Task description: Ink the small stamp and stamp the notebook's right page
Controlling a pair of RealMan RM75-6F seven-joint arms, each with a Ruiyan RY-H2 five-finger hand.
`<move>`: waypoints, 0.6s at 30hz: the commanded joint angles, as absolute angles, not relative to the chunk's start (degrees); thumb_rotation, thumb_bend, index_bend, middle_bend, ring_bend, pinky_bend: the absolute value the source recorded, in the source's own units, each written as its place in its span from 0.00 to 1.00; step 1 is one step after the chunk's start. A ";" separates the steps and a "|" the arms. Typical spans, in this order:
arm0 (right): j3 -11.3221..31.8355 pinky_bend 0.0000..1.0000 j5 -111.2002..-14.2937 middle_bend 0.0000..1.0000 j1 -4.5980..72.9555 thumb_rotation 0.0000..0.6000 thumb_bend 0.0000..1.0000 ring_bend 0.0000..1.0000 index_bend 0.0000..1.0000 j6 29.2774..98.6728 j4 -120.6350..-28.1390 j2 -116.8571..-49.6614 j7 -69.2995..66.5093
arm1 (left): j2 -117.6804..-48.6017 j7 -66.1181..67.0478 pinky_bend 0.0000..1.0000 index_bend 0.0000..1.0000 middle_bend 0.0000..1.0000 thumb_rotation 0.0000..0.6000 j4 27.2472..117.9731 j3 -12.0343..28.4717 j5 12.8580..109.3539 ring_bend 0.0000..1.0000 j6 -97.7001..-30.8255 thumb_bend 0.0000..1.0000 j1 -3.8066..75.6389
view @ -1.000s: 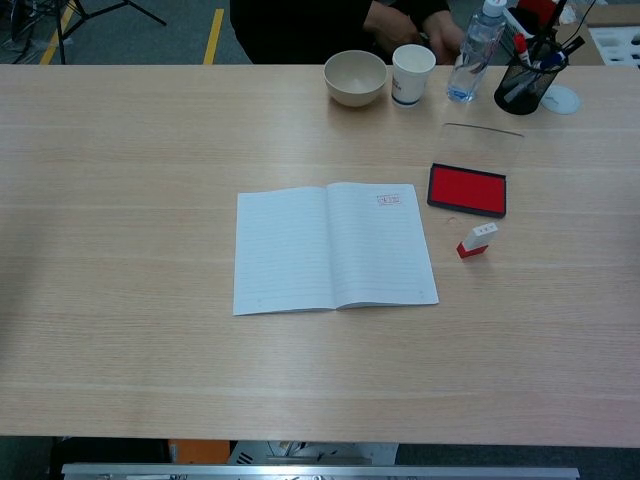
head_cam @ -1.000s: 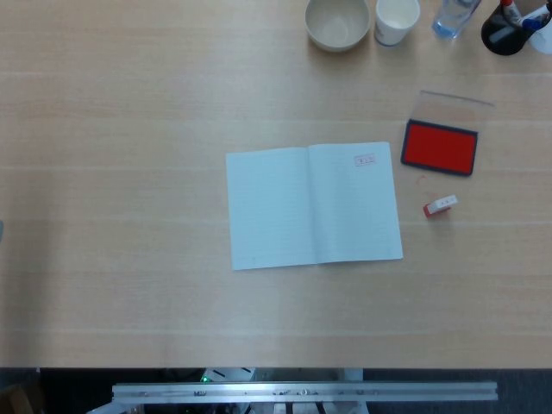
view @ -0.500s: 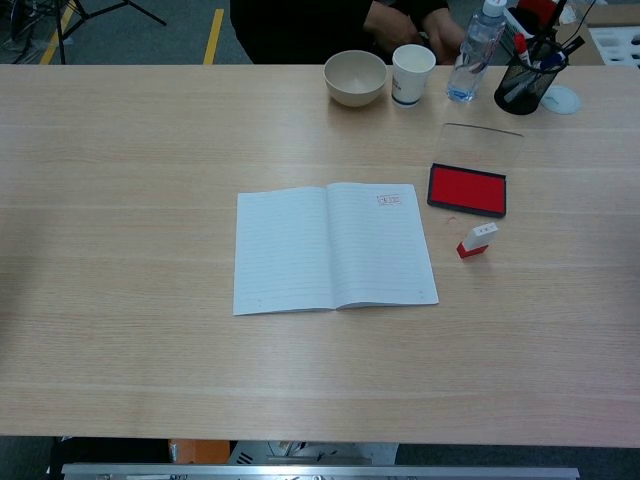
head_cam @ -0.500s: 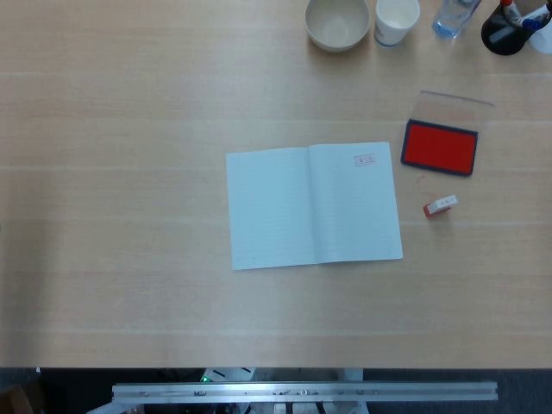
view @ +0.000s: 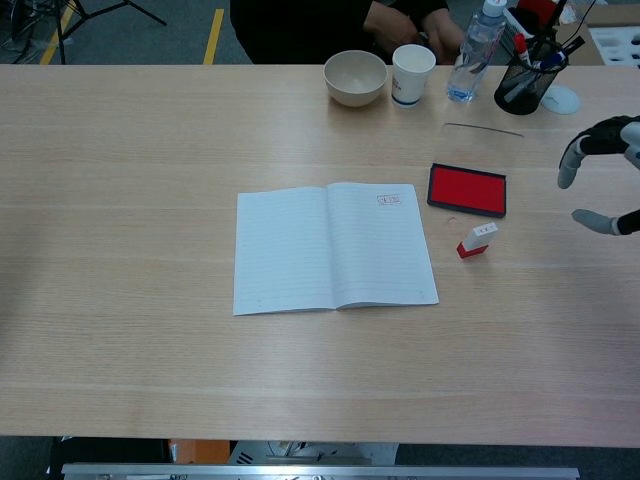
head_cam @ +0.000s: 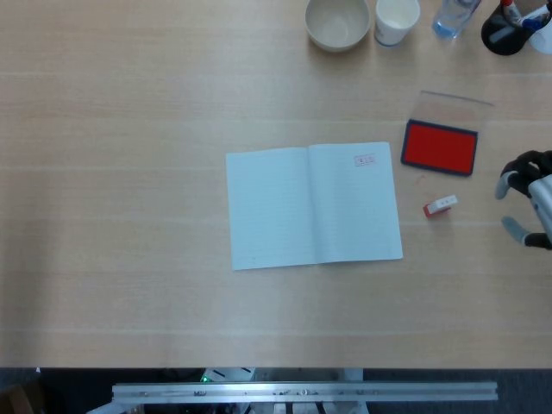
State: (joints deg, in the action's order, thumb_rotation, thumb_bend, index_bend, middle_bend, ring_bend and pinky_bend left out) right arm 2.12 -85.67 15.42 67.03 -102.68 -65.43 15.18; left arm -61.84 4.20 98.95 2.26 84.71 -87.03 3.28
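Note:
The small stamp, red with a white top, stands upright on the table just right of the open notebook. The notebook's right page bears a small red mark near its top. Behind the stamp sits the red ink pad with its clear lid standing open. My right hand enters at the right edge, fingers spread and holding nothing, well to the right of the stamp. My left hand is out of sight.
Along the far edge stand a beige bowl, a paper cup, a water bottle and a black pen holder. A person sits behind the table.
My right hand has come into view at the right edge; it was absent in the earlier frames. The stamp, pad and notebook have not moved.

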 commanded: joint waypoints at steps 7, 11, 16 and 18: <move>2.28 0.24 -82.94 0.39 19.24 1.00 0.23 0.24 0.49 61.81 -94.91 -72.91 17.11 | -61.91 4.39 0.08 0.13 0.14 1.00 98.81 2.38 84.32 0.11 -86.36 0.26 3.52; 2.60 0.24 -81.96 0.39 20.75 1.00 0.23 0.24 0.49 60.15 -91.03 -75.78 17.92 | -61.86 4.24 0.08 0.13 0.14 1.00 98.75 2.51 83.89 0.11 -86.21 0.26 3.50; 2.98 0.24 -80.80 0.39 22.28 1.00 0.21 0.24 0.49 58.58 -86.53 -79.20 17.96 | -61.85 4.29 0.08 0.13 0.14 1.00 98.80 2.50 83.59 0.11 -86.11 0.26 3.40; 3.02 0.24 -80.45 0.39 22.94 1.00 0.20 0.24 0.49 57.86 -84.97 -80.30 18.14 | -61.81 4.27 0.08 0.13 0.14 1.00 98.88 2.55 83.54 0.11 -86.11 0.26 3.39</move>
State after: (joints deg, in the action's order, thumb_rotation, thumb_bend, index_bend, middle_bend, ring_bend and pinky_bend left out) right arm 2.88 -80.91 22.29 58.54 -85.92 -79.43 17.99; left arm -61.81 4.26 98.89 2.55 83.54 -86.12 3.39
